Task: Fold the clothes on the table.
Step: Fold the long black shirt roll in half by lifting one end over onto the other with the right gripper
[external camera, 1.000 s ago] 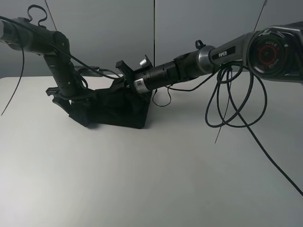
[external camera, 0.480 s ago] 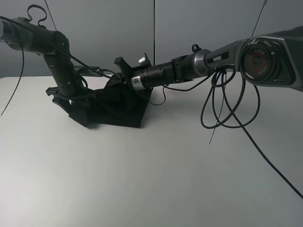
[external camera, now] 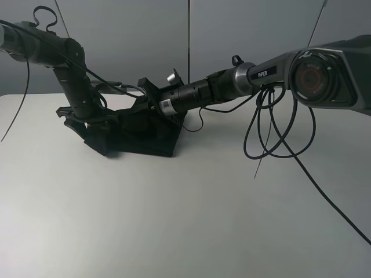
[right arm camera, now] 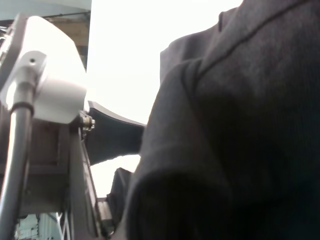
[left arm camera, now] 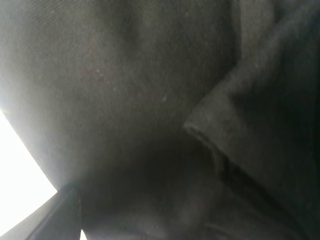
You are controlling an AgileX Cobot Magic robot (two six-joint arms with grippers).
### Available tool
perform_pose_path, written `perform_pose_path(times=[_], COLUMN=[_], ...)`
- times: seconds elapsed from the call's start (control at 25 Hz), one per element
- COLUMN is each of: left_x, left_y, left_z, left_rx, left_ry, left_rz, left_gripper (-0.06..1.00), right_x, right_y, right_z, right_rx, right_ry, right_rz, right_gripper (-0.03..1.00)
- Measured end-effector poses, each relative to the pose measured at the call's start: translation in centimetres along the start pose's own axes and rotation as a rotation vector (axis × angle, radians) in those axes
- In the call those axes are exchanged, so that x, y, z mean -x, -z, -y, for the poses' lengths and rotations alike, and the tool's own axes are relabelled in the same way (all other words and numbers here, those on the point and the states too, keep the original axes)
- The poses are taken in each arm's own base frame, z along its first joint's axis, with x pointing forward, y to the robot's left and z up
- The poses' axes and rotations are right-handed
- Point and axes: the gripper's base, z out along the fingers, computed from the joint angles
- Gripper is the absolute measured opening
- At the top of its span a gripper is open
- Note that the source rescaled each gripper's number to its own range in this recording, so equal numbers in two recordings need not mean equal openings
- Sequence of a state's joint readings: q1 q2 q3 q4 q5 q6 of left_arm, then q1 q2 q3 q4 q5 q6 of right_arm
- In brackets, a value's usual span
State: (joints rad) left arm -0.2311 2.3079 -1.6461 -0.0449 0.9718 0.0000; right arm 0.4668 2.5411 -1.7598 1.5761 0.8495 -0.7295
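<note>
Left gripper (external camera: 75, 120): jaws were down at the left edge of the shirt (external camera: 142, 133), black on black. Couldn't tell how far apart they stood or whether any cloth was pinched. The left wrist view was no help. Black cloth filled nearly the whole shot, with one hem fold (left arm camera: 202, 134) crossing it. In one corner were a dark tip (left arm camera: 62, 212), maybe a finger, and a blown-out white patch (left arm camera: 20, 160) beside it.

Right gripper (external camera: 143, 103): it reached across the middle with its tip buried in the top of the shirt, near the back edge. Cloth hid the jaw gap, so couldn't tell if it was spread, closed or gripping. In the right wrist view, cloth hung right against the lens and covered over half the shot, with a seam line across it. Beside the cloth were a white housing (right arm camera: 45, 75) and a grey tube (right arm camera: 15, 150), plus a dark wedge-shaped part (right arm camera: 112, 137) I couldn't identify.

The shirt sat as a bunched black heap on the table (external camera: 174, 220), left of centre and close to the back edge. Both grippers touched it, the left at its left end and the right at its upper middle. The heap's right corner was squared off and its lower left edge ragged.

The left arm came down from the upper left. The right arm stretched in low from the right, with black cables (external camera: 278, 130) looping off it above the table. Grey wall panels (external camera: 127, 35) stood behind.
</note>
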Motion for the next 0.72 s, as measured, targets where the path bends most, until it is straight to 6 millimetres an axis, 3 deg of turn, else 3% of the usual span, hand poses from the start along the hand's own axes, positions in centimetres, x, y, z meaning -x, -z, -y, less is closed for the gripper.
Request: perform_pose_path(times=[0.36,0.72], left_x=[-0.1,-0.2], left_y=[0.7,5.4], left_z=[0.3,-0.7], left_rx=[-0.041,-0.052], left_ry=[-0.025,-0.003], left_rz=[0.006,0.102], left_gripper=[0.97,0.97], right_x=[-0.1,-0.1], right_y=[0.0,0.0], right_z=[0.1,0.1], right_rx=[-0.011,-0.008], right_ry=[0.011,0.011], right_rz=[-0.007,-0.011], right_gripper=[0.1,0.1])
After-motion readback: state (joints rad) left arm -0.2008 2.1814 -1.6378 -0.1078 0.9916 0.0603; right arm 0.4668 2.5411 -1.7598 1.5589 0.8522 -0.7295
